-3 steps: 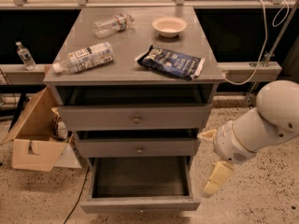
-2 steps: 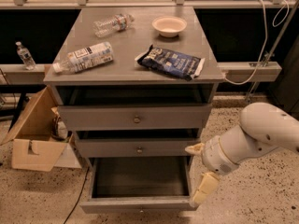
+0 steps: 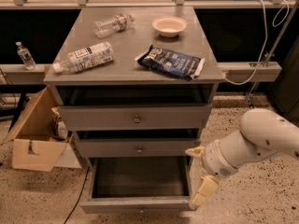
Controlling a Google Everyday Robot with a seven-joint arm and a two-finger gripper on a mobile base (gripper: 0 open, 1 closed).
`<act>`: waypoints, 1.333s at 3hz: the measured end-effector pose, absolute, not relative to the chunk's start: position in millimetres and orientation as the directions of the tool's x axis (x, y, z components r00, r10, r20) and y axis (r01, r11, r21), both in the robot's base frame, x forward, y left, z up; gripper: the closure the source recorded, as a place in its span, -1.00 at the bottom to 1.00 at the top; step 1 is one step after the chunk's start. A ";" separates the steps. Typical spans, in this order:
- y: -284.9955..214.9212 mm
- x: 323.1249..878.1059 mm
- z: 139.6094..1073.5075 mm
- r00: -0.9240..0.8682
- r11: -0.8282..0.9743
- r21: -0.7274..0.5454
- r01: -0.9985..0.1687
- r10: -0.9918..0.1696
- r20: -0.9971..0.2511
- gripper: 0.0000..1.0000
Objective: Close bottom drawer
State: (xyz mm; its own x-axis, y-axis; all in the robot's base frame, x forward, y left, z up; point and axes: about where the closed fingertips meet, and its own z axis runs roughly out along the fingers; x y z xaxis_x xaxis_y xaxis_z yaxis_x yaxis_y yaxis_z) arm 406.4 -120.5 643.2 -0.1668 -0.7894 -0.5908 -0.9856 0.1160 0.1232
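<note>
At my far left a cardboard box (image 3: 33,146) sits on the speckled floor beside the grey cabinet (image 3: 60,76), whose top carries a white-labelled bottle (image 3: 84,57) and a clear bottle (image 3: 112,24), both lying down, then a dark snack bag (image 3: 170,62) and a bowl (image 3: 169,25). The bottom drawer (image 3: 135,204) stands pulled far out below the middle drawer (image 3: 138,148), its dark inside in view. My gripper (image 3: 193,177) is at that drawer's right side, spread wide and holding nothing, its lower finger (image 3: 204,190) just beside the front corner.

The bottom drawer (image 3: 135,203), grey with a dark inside, sits level, pulled well out past the front edge of the counter (image 3: 131,55). The gripper (image 3: 192,177), fingers spread, hangs beside the drawer's right front corner.
</note>
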 end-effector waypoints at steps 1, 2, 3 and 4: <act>-131.8 406.7 592.8 -0.141 0.100 0.101 -0.990 -0.794 -0.592 -1.00; -141.3 411.6 535.1 -0.123 0.084 0.093 -0.992 -0.790 -0.600 -1.00; -143.7 414.6 478.7 -0.119 0.057 0.118 -0.991 -0.770 -0.627 -1.00; -138.8 405.4 408.0 -0.163 0.042 0.192 -0.981 -0.720 -0.674 -1.00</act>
